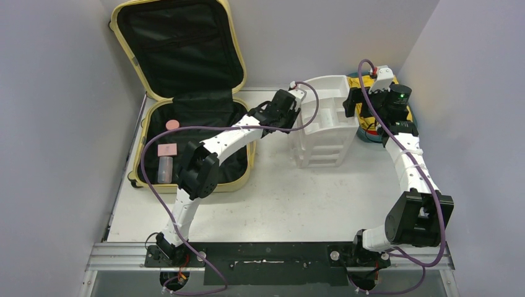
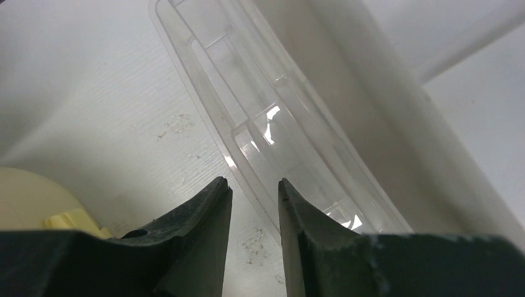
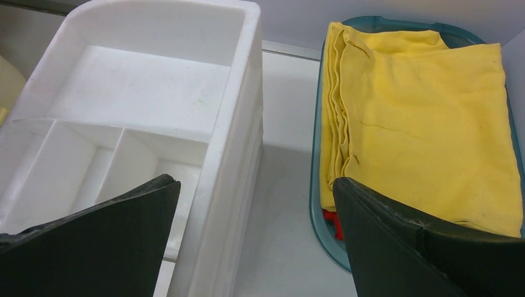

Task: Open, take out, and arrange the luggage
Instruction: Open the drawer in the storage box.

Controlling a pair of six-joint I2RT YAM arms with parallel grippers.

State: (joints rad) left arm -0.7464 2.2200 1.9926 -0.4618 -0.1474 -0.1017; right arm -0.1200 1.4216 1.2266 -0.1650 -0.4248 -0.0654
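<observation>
Luggage [image 1: 176, 49] lies open overhead; right wrist shows yellow cloth [image 3: 427, 117].

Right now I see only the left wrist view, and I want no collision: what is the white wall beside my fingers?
Observer: A white plastic drawer organizer with open compartments, standing on the table.
Operator: Where is the other arm?
Observer: The right gripper hangs open above the organizer's right edge, beside a teal plastic tray holding a folded yellow cloth.
Operator: Is the luggage emptied?
Observer: No; the pale-yellow hard-shell luggage lies open with a pink round piece, a pink square block and a clear bottle inside.
</observation>
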